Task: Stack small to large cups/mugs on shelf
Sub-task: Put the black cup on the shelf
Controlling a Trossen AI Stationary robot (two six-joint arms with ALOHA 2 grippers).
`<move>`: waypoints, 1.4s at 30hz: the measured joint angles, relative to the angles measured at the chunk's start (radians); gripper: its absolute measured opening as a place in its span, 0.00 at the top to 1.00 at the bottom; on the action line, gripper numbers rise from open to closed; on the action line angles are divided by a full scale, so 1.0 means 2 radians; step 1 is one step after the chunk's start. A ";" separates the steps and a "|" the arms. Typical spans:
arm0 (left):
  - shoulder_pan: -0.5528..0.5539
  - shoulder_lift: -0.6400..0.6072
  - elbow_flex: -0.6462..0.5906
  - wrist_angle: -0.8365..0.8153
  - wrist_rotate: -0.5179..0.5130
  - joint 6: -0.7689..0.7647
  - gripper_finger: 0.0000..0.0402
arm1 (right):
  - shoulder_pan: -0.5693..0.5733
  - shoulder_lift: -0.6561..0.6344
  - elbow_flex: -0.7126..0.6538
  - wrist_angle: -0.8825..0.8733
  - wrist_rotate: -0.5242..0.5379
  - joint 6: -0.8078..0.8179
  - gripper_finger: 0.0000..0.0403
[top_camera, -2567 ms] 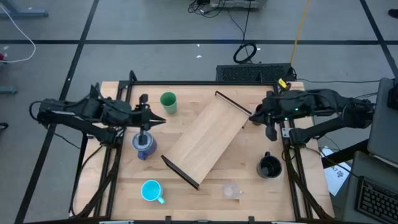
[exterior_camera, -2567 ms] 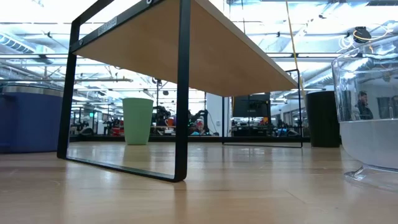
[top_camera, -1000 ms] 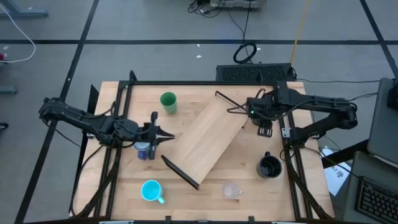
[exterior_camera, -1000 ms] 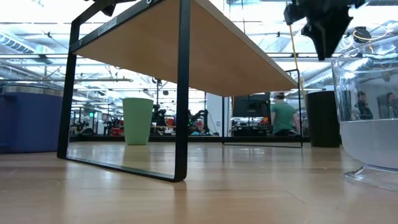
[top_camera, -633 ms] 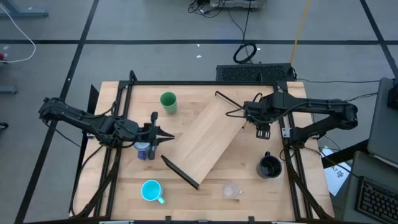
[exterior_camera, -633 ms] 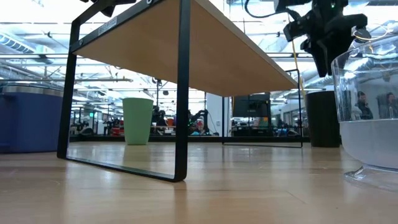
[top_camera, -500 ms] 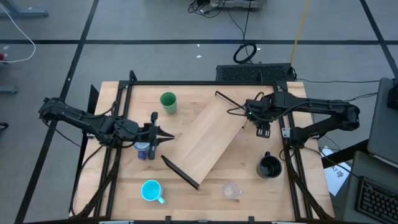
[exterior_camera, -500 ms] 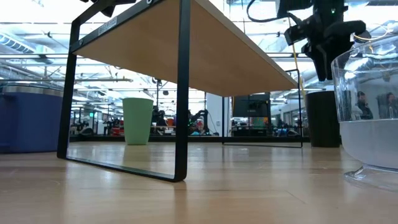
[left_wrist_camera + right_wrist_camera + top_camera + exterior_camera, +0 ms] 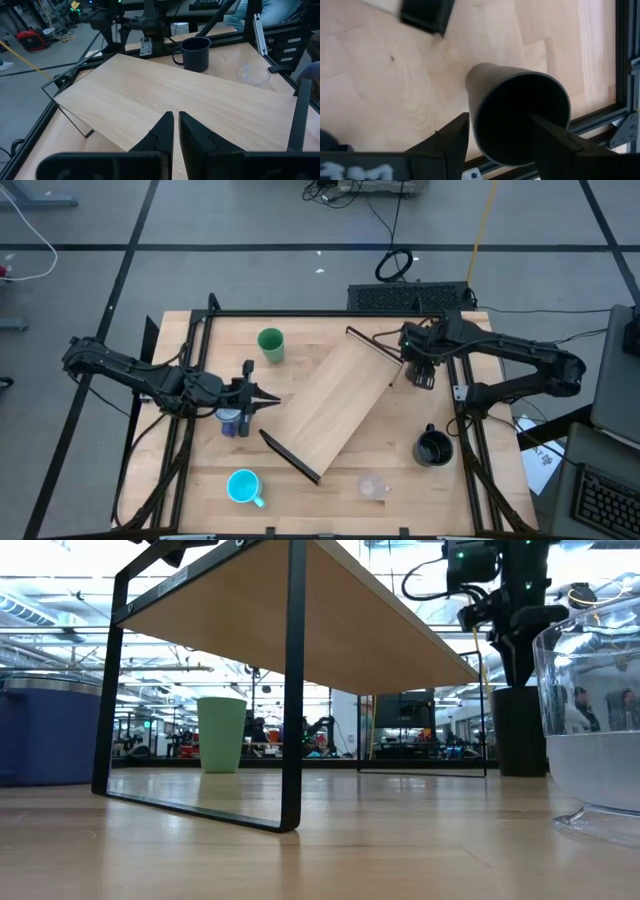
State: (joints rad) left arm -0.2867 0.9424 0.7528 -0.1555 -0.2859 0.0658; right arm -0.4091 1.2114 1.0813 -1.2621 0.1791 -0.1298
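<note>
At two o'clock, right gripper (image 9: 500, 132) is at the tall black cup's rim, jaws apart; left gripper (image 9: 173, 131) pinched together.

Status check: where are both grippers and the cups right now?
Right gripper open, at rim of tall black cup beside light-wood shelf. Left gripper shut, by blue-purple mug. Shelf top bare; nothing blocking.

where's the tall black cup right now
In the right wrist view the tall black cup stands on the tabletop straight below the right hand, its rim between the open fingers. In the low view it sits at far right, beyond the shelf.
</note>
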 joint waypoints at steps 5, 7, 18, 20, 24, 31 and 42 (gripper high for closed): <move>0.000 0.000 0.000 -0.001 0.000 0.000 0.92 | -0.013 0.000 0.000 0.001 -0.014 0.000 0.59; 0.000 0.000 0.000 -0.002 0.000 0.000 0.92 | -0.013 0.000 0.000 0.001 -0.017 0.006 0.60; 0.000 0.000 0.000 -0.003 0.000 0.000 0.92 | -0.013 0.000 0.000 0.005 -0.026 0.033 0.63; 0.000 0.000 0.000 -0.004 0.000 0.000 0.92 | -0.013 0.000 -0.004 0.014 -0.026 0.035 0.63; 0.000 0.000 0.000 -0.003 0.000 0.001 0.92 | -0.013 0.000 -0.029 0.030 -0.026 0.040 0.63; 0.000 0.000 0.000 -0.003 0.000 0.001 0.92 | -0.013 0.000 -0.057 0.042 -0.026 0.044 0.63; 0.000 0.000 0.000 -0.003 0.000 0.004 0.92 | -0.013 0.000 -0.057 0.025 -0.026 0.042 0.76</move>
State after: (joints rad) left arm -0.2867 0.9424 0.7532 -0.1617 -0.2859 0.0742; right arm -0.4347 1.2118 0.9676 -1.2113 0.1265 -0.0465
